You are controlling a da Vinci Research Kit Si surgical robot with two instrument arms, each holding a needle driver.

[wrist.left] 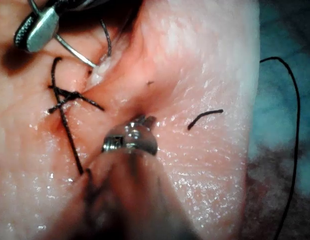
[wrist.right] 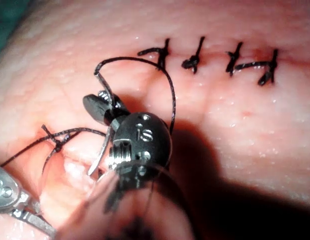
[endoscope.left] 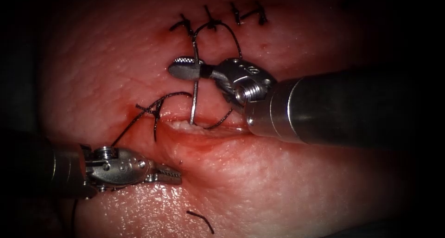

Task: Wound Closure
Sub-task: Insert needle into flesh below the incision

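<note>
a: what did your right tool hold?
b: i gripped the curved needle near its upper end, its tip down in the cut of the tissue.
a: and the left tool?
b: its jaws looked nearly closed and held nothing, resting on tissue below the cut, beside the knotted thread.

Light pools on the tissue mid-scene and the endoscope view's edges sink into black. Wet glints speckle it. The right tool casts a dark shadow in its wrist view, its shaft blurred.
</note>
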